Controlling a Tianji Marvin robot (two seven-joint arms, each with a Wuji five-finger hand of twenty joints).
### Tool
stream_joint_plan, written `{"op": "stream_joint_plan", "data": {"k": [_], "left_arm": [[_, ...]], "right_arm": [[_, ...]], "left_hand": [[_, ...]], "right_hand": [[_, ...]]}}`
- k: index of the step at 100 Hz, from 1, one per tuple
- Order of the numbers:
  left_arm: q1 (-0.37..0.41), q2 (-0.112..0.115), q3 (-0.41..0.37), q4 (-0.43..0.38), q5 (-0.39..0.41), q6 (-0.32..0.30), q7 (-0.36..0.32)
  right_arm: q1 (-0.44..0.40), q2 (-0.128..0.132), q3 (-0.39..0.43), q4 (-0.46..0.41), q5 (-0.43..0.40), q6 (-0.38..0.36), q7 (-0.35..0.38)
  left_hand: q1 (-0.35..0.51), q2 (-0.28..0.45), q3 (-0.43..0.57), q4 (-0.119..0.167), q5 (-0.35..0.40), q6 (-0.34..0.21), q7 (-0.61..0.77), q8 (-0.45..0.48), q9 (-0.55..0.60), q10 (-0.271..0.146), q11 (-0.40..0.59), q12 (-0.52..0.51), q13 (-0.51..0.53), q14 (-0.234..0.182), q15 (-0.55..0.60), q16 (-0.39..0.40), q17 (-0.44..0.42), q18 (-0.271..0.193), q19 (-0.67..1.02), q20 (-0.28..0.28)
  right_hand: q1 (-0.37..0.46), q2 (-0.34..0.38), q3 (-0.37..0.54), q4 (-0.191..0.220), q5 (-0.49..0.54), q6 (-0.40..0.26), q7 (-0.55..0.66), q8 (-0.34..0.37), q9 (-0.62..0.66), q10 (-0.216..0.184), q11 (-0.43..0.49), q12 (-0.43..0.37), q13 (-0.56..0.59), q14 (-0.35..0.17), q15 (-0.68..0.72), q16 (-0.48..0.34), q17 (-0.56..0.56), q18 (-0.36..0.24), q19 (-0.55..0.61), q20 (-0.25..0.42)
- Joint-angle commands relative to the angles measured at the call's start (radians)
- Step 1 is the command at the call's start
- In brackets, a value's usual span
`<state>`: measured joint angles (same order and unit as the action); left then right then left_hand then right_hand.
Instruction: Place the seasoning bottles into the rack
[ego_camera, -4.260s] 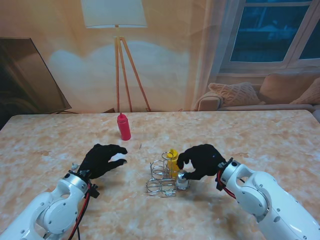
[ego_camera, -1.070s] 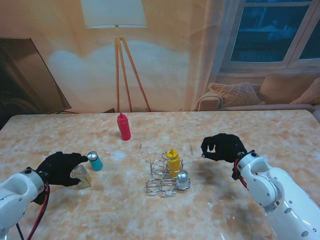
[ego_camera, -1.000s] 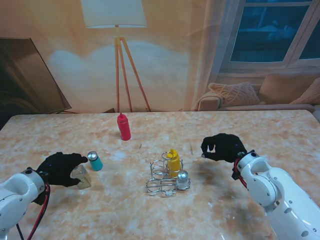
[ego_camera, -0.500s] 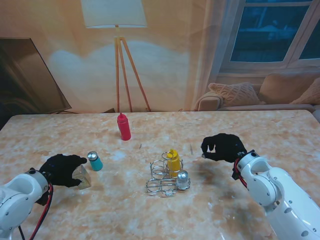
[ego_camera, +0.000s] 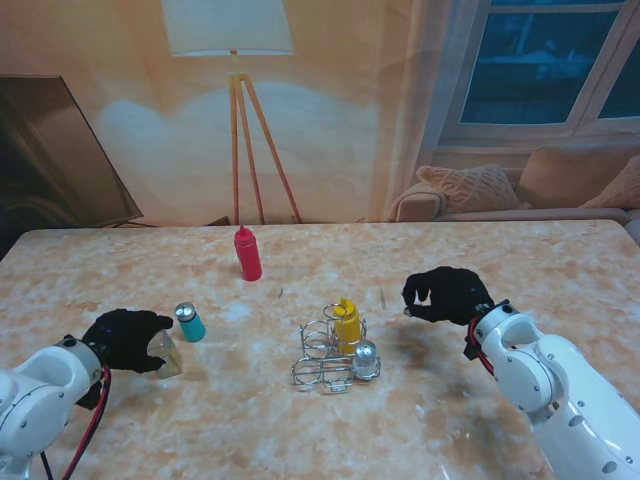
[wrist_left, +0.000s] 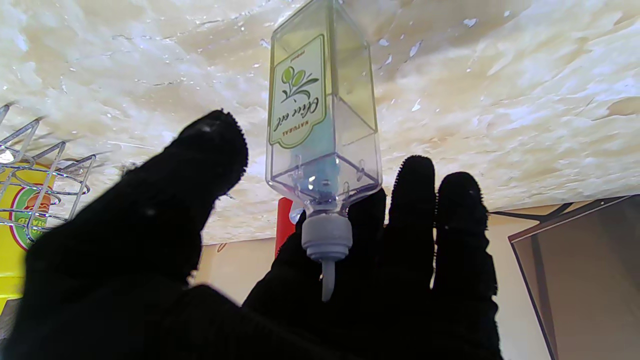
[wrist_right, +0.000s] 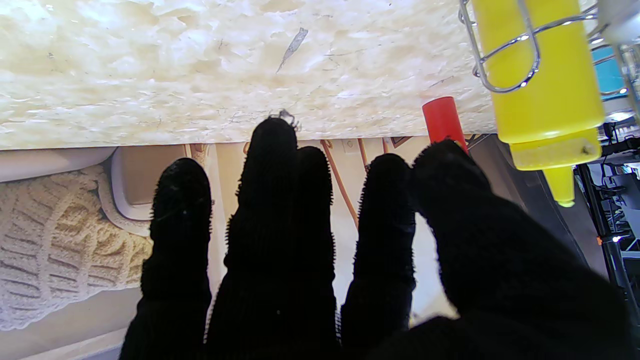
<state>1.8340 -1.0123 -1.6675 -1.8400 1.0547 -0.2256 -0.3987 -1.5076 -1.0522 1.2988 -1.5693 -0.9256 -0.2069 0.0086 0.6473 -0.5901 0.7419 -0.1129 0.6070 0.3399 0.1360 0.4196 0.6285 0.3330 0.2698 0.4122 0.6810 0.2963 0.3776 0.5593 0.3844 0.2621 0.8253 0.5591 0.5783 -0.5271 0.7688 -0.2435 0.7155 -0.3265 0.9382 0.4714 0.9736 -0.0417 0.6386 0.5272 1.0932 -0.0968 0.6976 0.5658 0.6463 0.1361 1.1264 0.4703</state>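
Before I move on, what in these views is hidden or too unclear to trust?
- Stand view: the left hand covers most of the clear oil bottle.
- Left wrist view: whether its fingers touch that bottle is unclear.
- Stand view: the rack's free rings are too small to count.
- Right wrist view: rack cut off by the edge.

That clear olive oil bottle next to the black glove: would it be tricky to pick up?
Probably a little. The olive oil bottle looks like smooth, glossy plastic, so it may slip against the left hand. It seems partly full, so likely has some weight. Tall and narrow, it could tip if nudged, though its flat sides should stop it rolling.
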Motion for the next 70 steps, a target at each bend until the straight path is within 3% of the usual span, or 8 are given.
{"op": "stream_joint_plan", "data": {"k": [1, 70], "left_arm": [[0.002, -0.002, 0.005, 0.006, 0.008, 0.006, -0.012], [-0.024, 0.000, 0.038, 0.035, 0.025, 0.018, -0.010]], "right_arm": [[-0.008, -0.004, -0.003, -0.001, -0.002, -0.002, 0.015], [-0.010, -0.003, 0.001, -0.004, -0.009, -0.002, 0.014]], "left_hand": [[0.004, -0.014, 0.031, -0.017, 0.020, 0.017, 0.022, 0.021, 0.028, 0.011, 0.020, 0.014, 0.034, -0.012, 0.022, 0.033, 0.015, -0.009, 0.023, 0.025], [0.183, -0.069, 0.102, -0.018, 0.107, -0.163, 0.240, 0.197, 0.171, -0.109, 0.168, 0.089, 0.221, -0.112, 0.139, 0.176, 0.171, -0.082, 0.174, 0.121]], "right_hand": [[0.007, -0.021, 0.016, 0.008, -0.003, -0.018, 0.012, -0.003, 0.012, -0.014, 0.011, 0.035, -0.005, -0.013, 0.012, 0.009, -0.002, 0.010, 0.010, -0.006], [0.009, -0.037, 0.031, 0.005, -0.002, -0.021, 0.014, -0.002, 0.012, -0.015, 0.012, 0.035, -0.003, -0.017, 0.012, 0.009, -0.001, 0.009, 0.009, -0.007]]}}
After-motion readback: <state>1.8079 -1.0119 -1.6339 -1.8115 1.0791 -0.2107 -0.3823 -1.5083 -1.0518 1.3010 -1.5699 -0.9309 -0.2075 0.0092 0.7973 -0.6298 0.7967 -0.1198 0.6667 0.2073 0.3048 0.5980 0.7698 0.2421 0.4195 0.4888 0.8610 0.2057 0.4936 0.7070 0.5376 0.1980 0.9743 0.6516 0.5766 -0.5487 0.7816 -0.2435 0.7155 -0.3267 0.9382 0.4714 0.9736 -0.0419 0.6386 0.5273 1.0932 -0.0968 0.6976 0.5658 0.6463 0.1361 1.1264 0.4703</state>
